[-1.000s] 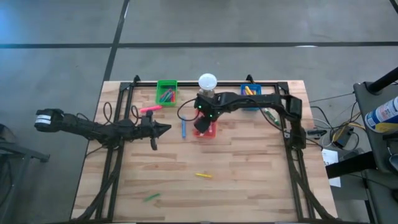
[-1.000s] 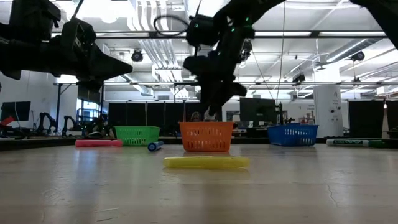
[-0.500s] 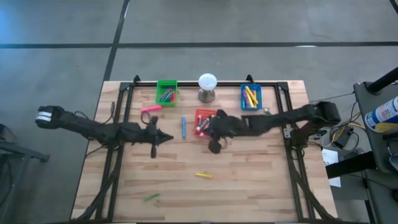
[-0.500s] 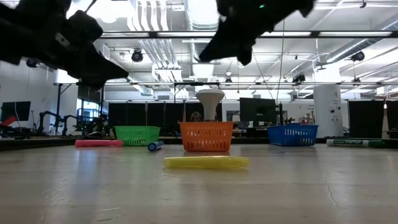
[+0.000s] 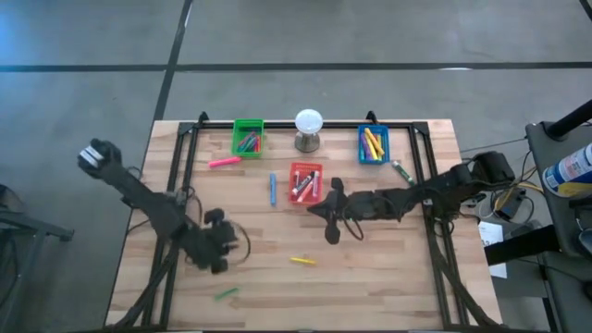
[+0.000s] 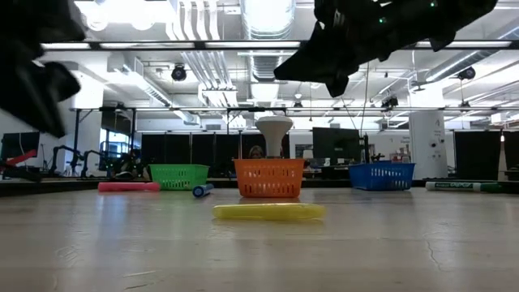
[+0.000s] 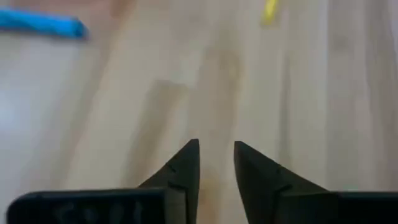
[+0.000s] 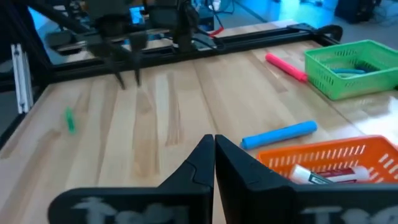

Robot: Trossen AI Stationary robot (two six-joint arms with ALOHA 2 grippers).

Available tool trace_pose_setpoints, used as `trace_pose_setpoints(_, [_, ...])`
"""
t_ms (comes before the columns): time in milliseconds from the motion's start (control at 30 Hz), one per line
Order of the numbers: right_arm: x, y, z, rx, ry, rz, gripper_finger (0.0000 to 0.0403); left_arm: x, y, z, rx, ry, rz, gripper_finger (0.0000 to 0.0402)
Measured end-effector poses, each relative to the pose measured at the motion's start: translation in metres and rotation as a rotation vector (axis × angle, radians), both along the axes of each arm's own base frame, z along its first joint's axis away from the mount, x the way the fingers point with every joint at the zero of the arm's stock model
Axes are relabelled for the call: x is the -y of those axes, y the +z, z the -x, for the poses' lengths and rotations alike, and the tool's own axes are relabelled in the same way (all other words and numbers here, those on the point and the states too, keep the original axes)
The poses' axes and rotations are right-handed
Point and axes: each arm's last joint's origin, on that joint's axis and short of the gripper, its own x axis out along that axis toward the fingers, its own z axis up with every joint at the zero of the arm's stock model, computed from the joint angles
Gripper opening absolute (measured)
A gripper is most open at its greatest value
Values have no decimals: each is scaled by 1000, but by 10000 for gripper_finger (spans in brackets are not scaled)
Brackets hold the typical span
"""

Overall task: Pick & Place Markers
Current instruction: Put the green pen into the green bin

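Loose markers lie flat on the wooden table: a pink marker, a blue marker, a yellow marker, a green marker and a green-and-white marker. More markers lie in the three bins. My left gripper hangs over bare wood left of the yellow marker, tipped down, its fingertips a narrow gap apart and holding nothing. My right gripper hovers just near of the red bin, level, pointing left, shut and empty.
Along the far edge stand a green bin, a white ball on a grey stand and a blue bin. A black frame runs along the table's far, left and right sides. Open wood stretches across the table's near half.
My right gripper has lifted away from above the red bin, swung toward the near edge and turned from pointing down to level. My left gripper has drawn back toward the near-left of the table and tipped downward. No marker on the table has moved.
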Motion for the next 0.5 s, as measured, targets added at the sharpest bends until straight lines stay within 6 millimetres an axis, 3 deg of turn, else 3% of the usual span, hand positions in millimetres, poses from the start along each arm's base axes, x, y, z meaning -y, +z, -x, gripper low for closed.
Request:
trace_pose_setpoints(200, [-7, -1, 2, 2, 17, 17, 8, 49, -10, -8, -167, 41, 22, 123])
trace_pose_setpoints(500, [-15, 0, 3, 13, 41, 24, 8, 109, -17, -28, -325, -22, 98, 127])
